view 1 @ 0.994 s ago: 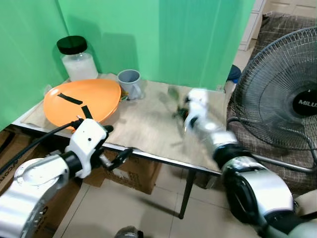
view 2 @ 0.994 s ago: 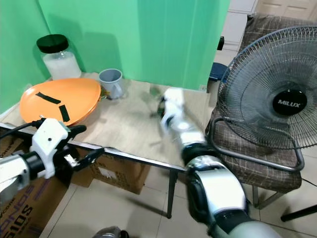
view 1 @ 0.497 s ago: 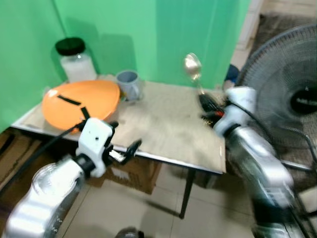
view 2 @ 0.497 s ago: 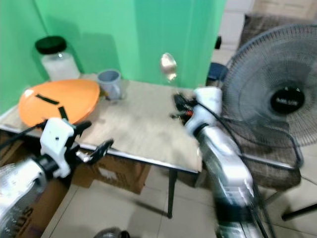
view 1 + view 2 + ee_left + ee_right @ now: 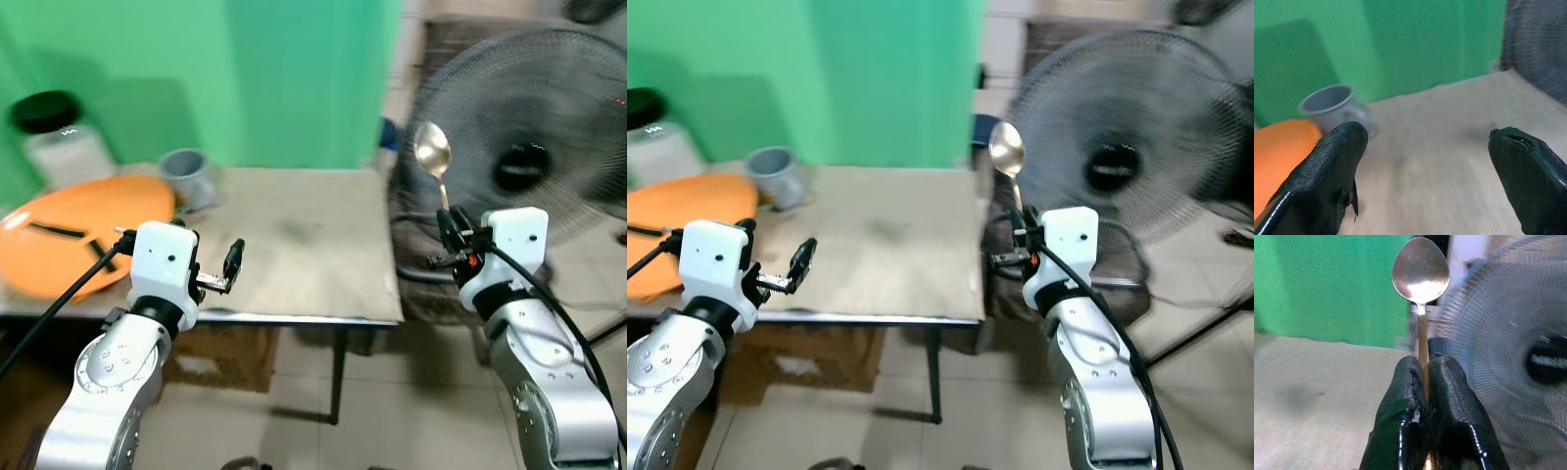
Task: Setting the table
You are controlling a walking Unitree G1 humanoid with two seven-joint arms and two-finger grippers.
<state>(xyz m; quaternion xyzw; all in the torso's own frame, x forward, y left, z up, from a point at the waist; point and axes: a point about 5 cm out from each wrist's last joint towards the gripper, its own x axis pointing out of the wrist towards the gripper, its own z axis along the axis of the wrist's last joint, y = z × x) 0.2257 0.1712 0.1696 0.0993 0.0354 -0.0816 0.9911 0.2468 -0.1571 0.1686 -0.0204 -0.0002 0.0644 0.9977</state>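
My right gripper [image 5: 449,228] is shut on a metal spoon [image 5: 432,157], whose bowl points up; it is held past the table's right end, in front of the fan. The wrist view shows the spoon [image 5: 1421,274] pinched by its handle between the two black fingers [image 5: 1405,401]. My left gripper [image 5: 233,262] stands open over the front edge of the table [image 5: 313,235], nothing between its fingers [image 5: 1337,161]. An orange plate [image 5: 69,230] with black strips lies at the table's left end. A grey mug [image 5: 188,176] stands behind it, also in the left wrist view [image 5: 1334,105].
A large black standing fan [image 5: 519,147] is close on the right, just behind the spoon. A glass jar with a black lid [image 5: 54,137] stands at the back left. A green curtain [image 5: 255,69] hangs behind the table. Tiled floor lies below.
The camera has swung right, shifting the whole scene left. My right gripper has carried the spoon from over the table out past its right end, lifted upright.
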